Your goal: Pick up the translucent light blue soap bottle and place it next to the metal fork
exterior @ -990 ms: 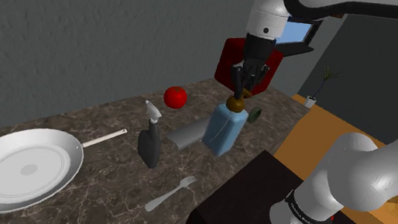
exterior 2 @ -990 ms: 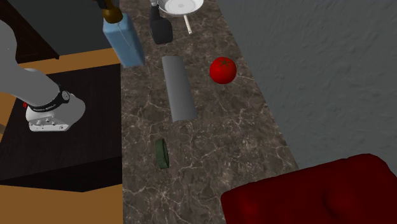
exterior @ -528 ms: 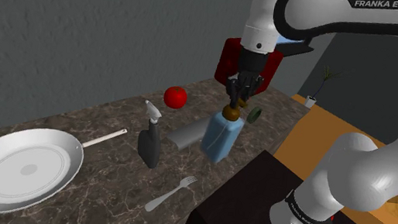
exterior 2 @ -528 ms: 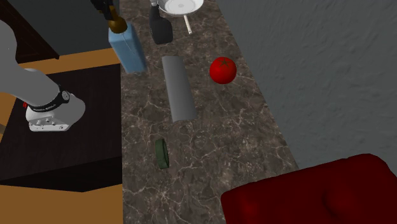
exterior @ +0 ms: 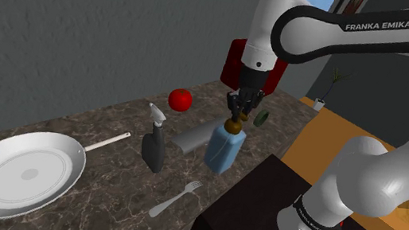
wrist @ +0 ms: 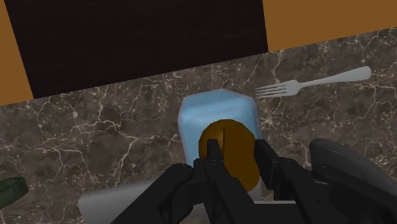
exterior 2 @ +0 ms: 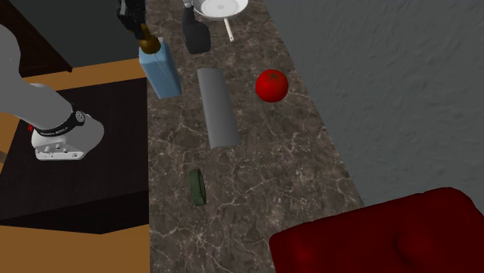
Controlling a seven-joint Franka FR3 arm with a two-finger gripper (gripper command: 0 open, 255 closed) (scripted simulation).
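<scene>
A light blue soap bottle (exterior: 223,149) with a brown cap (wrist: 230,148) hangs just above the marble counter (exterior: 105,194), tilted a little. My black gripper (exterior: 241,107) is shut on that cap from above. In the second exterior view the bottle (exterior 2: 160,70) is near the counter's edge by the stand, under the gripper (exterior 2: 133,17). The metal fork (exterior: 176,199) lies on the counter near the front edge, toward the shoulder view's left of the bottle; in the wrist view the fork (wrist: 312,81) lies beyond the bottle (wrist: 217,119).
A dark spray bottle (exterior: 154,141) stands between the soap bottle and a white pan (exterior: 19,172). A grey flat bar (exterior: 190,138), a red tomato (exterior: 180,99) and a small green ring (exterior: 261,119) lie further back. The dark stand (exterior: 279,215) borders the counter.
The gripper has carried the soap bottle toward the shoulder view's left and lower, closer to the counter, and the bottle now hangs straighter.
</scene>
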